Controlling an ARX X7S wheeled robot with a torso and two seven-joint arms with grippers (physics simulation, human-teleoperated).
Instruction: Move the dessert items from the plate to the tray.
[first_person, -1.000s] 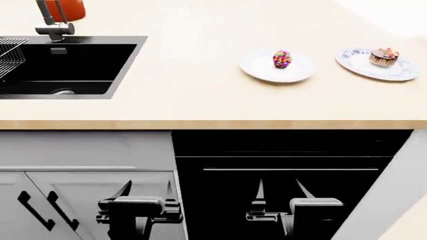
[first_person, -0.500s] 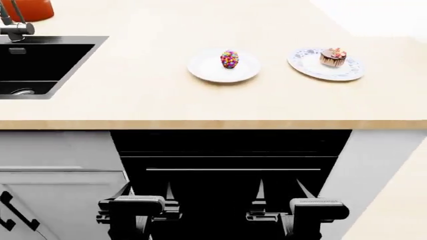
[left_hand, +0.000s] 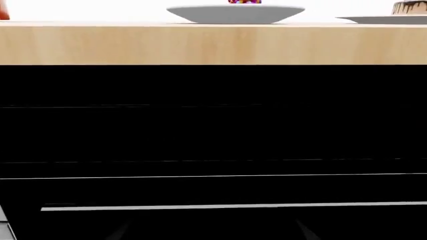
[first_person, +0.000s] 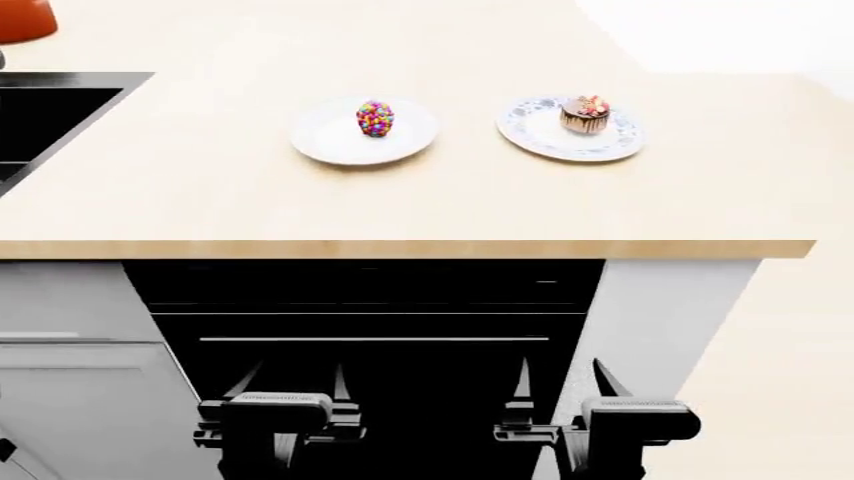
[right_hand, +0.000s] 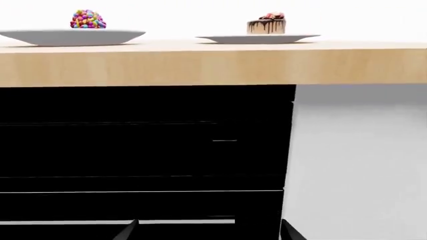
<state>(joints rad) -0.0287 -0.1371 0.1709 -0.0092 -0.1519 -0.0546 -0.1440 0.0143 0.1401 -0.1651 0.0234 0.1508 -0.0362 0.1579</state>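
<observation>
A candy-beaded ball (first_person: 376, 118) sits on a plain white plate (first_person: 327, 140) on the pale wood tabletop (first_person: 400, 205). Right of that plate, a chocolate cake (first_person: 585, 114) with nuts and red berries rests on a patterned plate (first_person: 534, 135). A black oven (first_person: 374, 320) lies below the tabletop edge. Both end effectors, left (first_person: 287, 385) and right (first_person: 558, 380), hang below that edge, fingers spread wide, empty.
</observation>
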